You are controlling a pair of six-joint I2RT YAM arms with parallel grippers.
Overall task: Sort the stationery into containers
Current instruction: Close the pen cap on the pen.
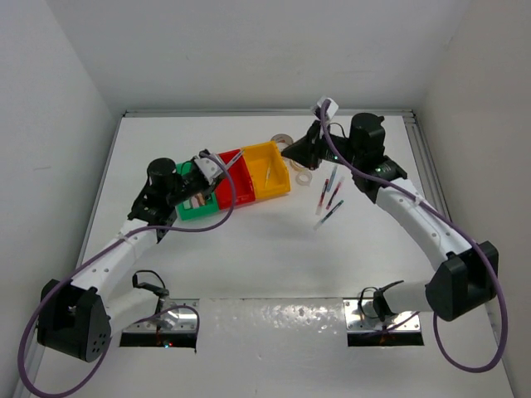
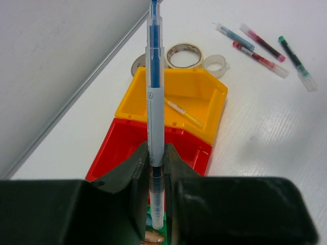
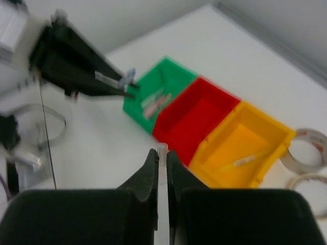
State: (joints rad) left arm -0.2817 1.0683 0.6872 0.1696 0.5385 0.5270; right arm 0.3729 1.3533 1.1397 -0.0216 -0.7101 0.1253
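Left end effector [image 2: 156, 161] pinches clear, blue-cored pen [image 2: 155, 92].

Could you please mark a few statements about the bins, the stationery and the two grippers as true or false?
1. The left gripper is shut on a blue pen. True.
2. The yellow bin is empty. False: a thin yellow pen lies in it.
3. The tape rolls lie on the table, outside the bins. True.
4. The red bin stands at one end of the row. False: it sits in the middle, between the green bin and the yellow one.
5. The right gripper is open and holds nothing. False: it pinches a thin pale item.
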